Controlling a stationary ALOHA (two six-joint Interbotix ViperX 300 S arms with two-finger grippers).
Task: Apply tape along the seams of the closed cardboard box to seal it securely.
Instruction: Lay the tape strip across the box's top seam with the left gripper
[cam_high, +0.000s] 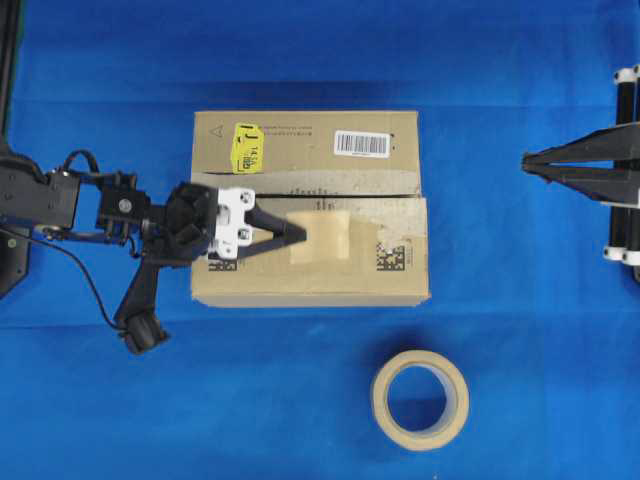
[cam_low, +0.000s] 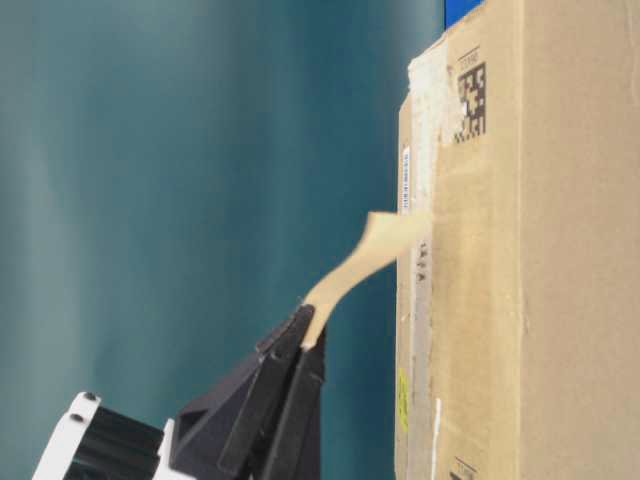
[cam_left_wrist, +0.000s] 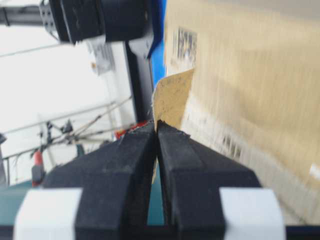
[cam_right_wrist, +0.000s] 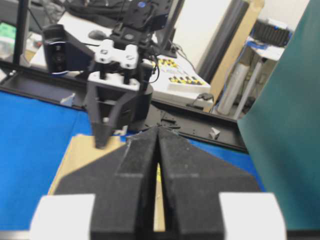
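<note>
Two black robot arms: the left gripper (cam_high: 298, 234) has a white bracket, pointed black fingers and trailing black cables; the right gripper (cam_high: 527, 160) is matching black.

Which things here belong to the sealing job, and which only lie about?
Job: cardboard box; its seam; tape piece, pinched by the left gripper.
Lying about: tape roll on the blue cloth; right gripper, shut, holding nothing.

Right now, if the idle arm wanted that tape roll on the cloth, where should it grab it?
Probably across the ring wall, coming straight down. The tape roll lies flat on the blue cloth with its hole facing up, so one finger could drop inside and one outside. The right gripper is shut and would need opening first.
</note>
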